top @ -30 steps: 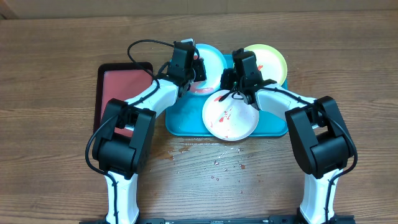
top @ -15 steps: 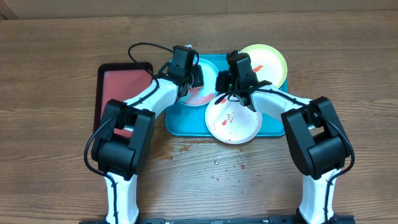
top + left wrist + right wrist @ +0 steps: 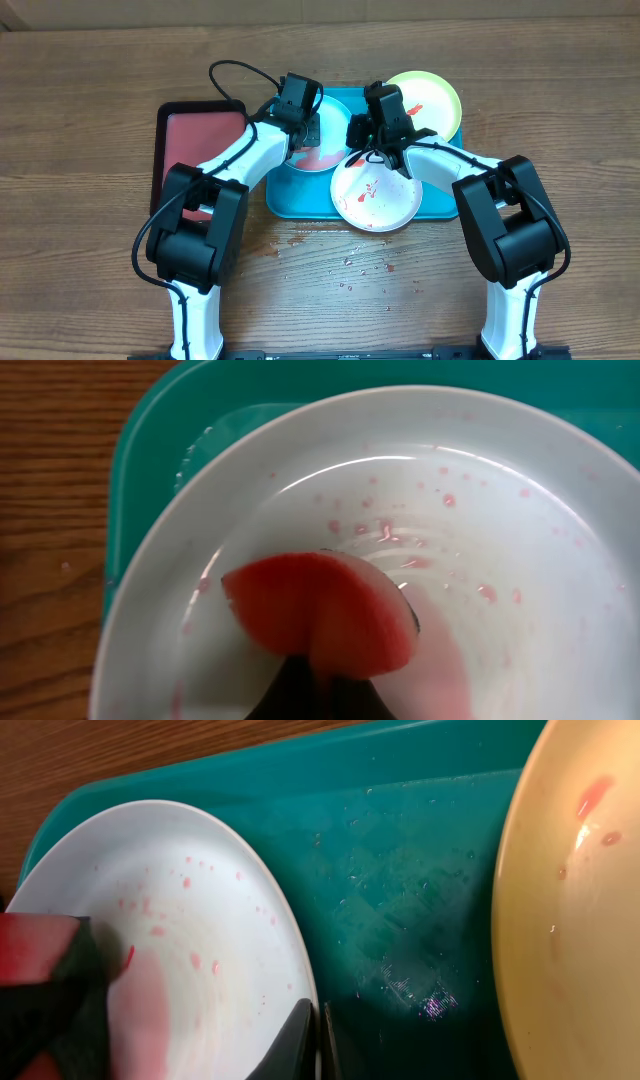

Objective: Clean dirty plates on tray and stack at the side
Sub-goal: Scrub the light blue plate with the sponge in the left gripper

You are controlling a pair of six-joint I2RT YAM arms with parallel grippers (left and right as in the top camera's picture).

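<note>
Left tool [image 3: 310,695]: pressed together on a red sponge [image 3: 320,610], which it holds flat against the pale centre of the light blue plate [image 3: 480,510].
Right tool [image 3: 312,1040]: pressed together on the rim of the same plate, as far as the right wrist view shows; it seems to steady the plate.
Place of the plate: on the far left part of the tray [image 3: 150,420], directly under the left tool.
Key relation: the sponge sits on the left half of the plate. The pink drops lie further over the centre and towards the right tool, so I judge the next wipe goes that way.
Long axis: none, the plate is round.
Nearer arm: the left, already in contact.
Other plates: the yellow-green plate [image 3: 570,920] is just beside, with bare wet tray between. The white plate [image 3: 375,200] lies at the near edge of the tray, smeared red.
Overhead view only: all three plates are on the tray, and none is stacked on the table [image 3: 100,300].
Wrist views only: the sponge contact and the rim grip, which the arms hide from above.
</note>
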